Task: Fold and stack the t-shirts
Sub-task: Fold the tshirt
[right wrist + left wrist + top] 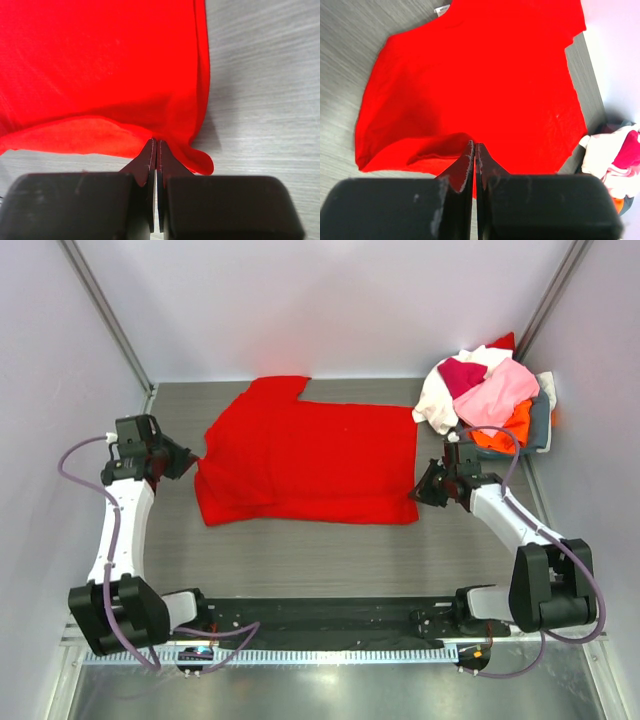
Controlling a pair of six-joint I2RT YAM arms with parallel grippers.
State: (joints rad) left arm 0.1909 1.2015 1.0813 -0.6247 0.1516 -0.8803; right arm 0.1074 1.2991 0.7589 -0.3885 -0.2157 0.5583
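The bright red t-shirt lies spread flat on the grey table, one sleeve pointing to the far wall. My left gripper is at its left edge, shut on a pinch of the red cloth; in the left wrist view the gripper holds a raised fold of the shirt. My right gripper is at the shirt's near right corner, shut on the hem; in the right wrist view the gripper has the shirt bunched at its tips.
A pile of pink, white, magenta and orange t-shirts fills a grey basket at the far right corner, also seen in the left wrist view. Walls close in the table on three sides.
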